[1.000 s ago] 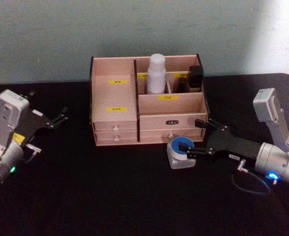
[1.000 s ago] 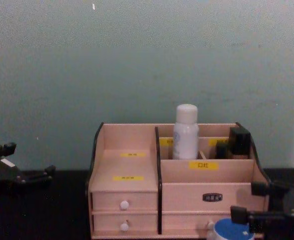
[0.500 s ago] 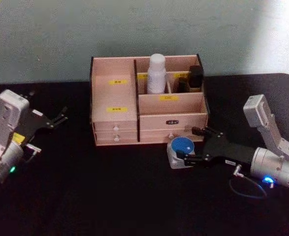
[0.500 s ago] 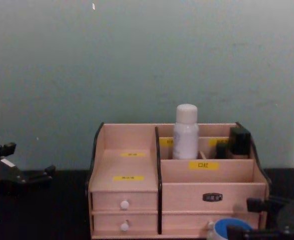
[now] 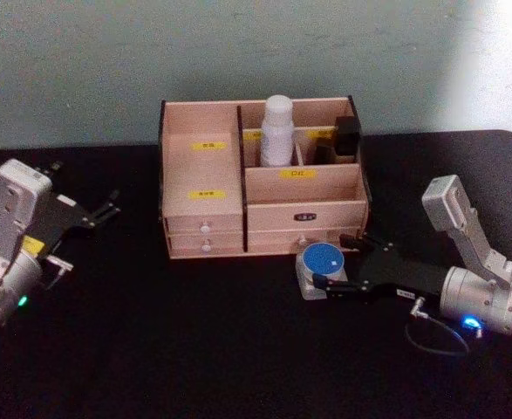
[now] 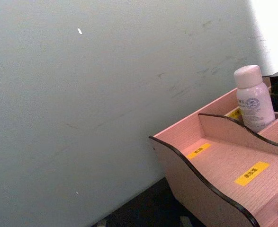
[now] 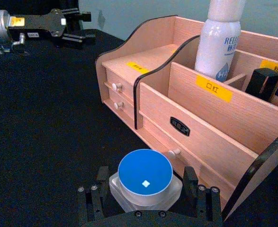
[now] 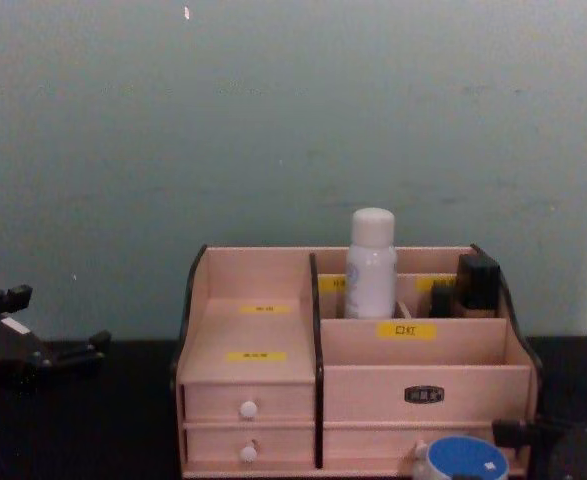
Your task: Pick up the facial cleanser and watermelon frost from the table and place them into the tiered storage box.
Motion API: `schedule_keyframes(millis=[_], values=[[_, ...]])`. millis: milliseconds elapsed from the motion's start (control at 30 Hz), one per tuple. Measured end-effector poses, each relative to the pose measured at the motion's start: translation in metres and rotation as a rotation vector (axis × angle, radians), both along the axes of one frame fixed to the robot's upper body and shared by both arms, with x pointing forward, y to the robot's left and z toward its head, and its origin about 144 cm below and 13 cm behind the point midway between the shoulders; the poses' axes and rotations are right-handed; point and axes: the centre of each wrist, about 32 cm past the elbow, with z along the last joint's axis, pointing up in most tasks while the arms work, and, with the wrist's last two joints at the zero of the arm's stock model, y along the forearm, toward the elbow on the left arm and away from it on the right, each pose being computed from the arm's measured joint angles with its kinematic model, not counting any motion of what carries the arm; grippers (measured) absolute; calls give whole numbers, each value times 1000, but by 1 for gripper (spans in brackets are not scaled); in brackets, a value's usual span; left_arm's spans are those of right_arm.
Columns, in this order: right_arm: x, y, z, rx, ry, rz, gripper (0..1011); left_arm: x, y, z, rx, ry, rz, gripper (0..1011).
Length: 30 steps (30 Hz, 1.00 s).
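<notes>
A squat clear jar with a round blue lid (image 5: 323, 260) stands on the black table just in front of the tiered storage box (image 5: 203, 175). My right gripper (image 5: 332, 262) is low at the table, open, with one finger on each side of the jar (image 7: 145, 176); the fingers (image 7: 190, 176) look a little clear of its walls. A white capped bottle (image 5: 276, 131) stands upright in a rear compartment of the box. I cannot read which of the two is the facial cleanser and which the watermelon frost. My left gripper (image 5: 107, 209) hangs open at the far left, away from both.
A dark small container (image 5: 347, 135) sits in the box's back right compartment. Two white-knobbed drawers (image 5: 205, 237) face me at the box's lower left. The box's wavy dark-edged side wall (image 6: 195, 170) shows close in the left wrist view. A pale wall stands close behind.
My right gripper has dropped lower and slid in, so its fingers now flank the blue-lidded jar at table height. The jar, the bottle and the left arm have not moved.
</notes>
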Motion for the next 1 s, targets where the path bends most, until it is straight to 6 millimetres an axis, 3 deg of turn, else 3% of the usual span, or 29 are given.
schedule_keyframes(millis=[1000], values=[[7, 2, -6, 5, 29, -5, 1003, 0, 0, 0, 0, 0, 0, 1001]])
